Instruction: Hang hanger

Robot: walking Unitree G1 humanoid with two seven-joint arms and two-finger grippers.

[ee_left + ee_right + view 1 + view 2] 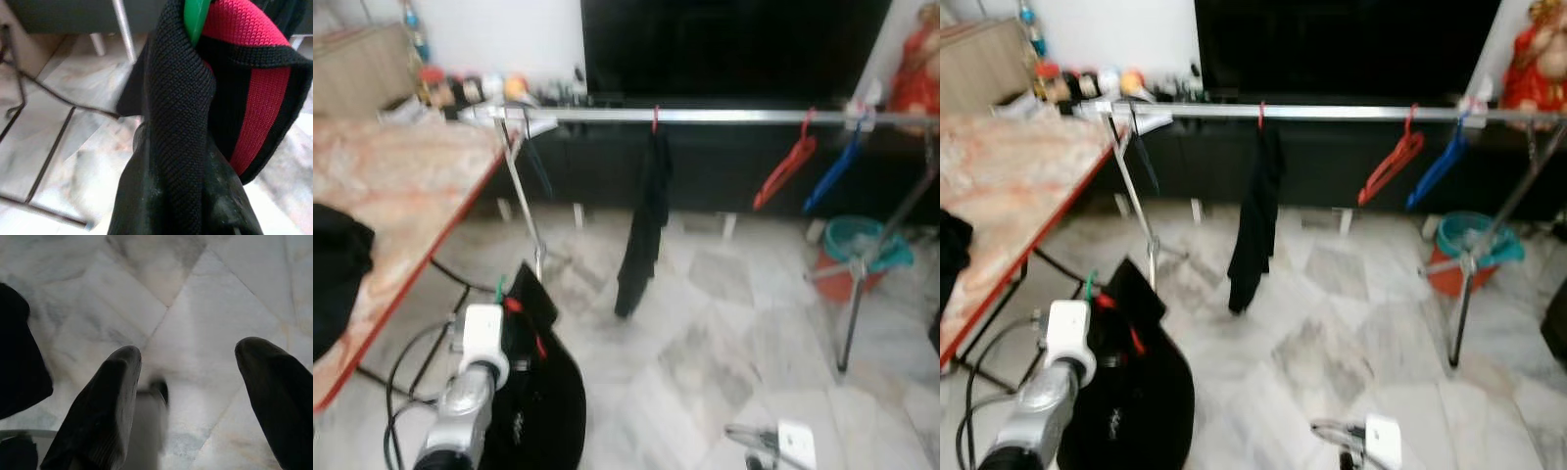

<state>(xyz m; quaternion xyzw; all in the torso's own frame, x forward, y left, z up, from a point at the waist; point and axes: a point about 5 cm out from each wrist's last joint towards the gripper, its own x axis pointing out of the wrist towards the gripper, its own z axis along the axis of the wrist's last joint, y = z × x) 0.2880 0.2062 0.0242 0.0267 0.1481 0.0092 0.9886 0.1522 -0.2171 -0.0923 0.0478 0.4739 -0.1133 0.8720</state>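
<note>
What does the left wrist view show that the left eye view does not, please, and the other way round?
The left wrist view gives the garment's knit weave, its broad red panel and the green hanger tucked in its fold. The left eye view gives the drying rail, a hung black garment, a red hanger, a blue hanger and the table. Both show the left gripper's load and the marble floor.

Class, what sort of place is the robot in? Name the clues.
Probably a home living room used for drying laundry: a clothes rail with hangers, a big dark television, and a marble tile floor.
</note>
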